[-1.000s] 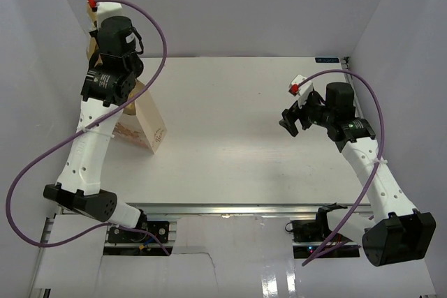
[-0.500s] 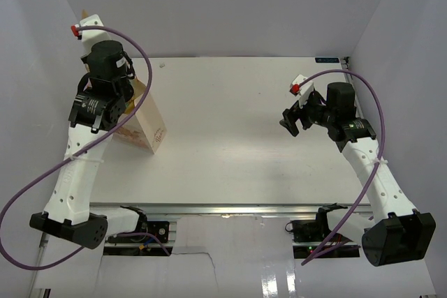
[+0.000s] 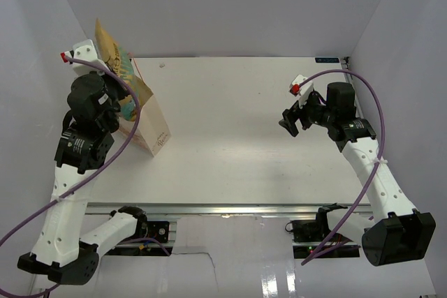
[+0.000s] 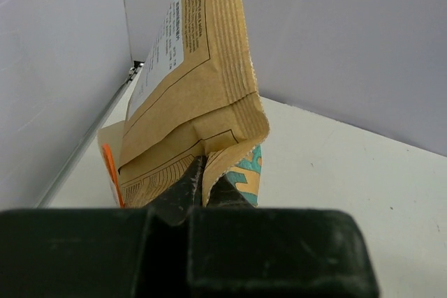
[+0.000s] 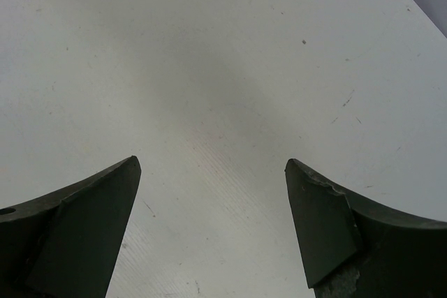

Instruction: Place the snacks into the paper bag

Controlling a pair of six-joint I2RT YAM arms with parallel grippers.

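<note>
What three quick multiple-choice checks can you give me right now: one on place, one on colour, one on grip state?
1. Where on the table is the paper bag?
A. Left side, by the left arm
B. Centre
C. Right side, by the right arm

2. What colour is the paper bag's cord handle?
A. Blue
B. Black
C. Orange

3. What is the state of the left gripper?
A. Open and empty
B. Shut on the chip bag
C. Shut on a brown bar

Answers:
1 A: the top view shows it beside the left arm.
2 C: the left wrist view shows an orange cord.
3 B: the fingertips pinch the chip bag's lower edge.
</note>
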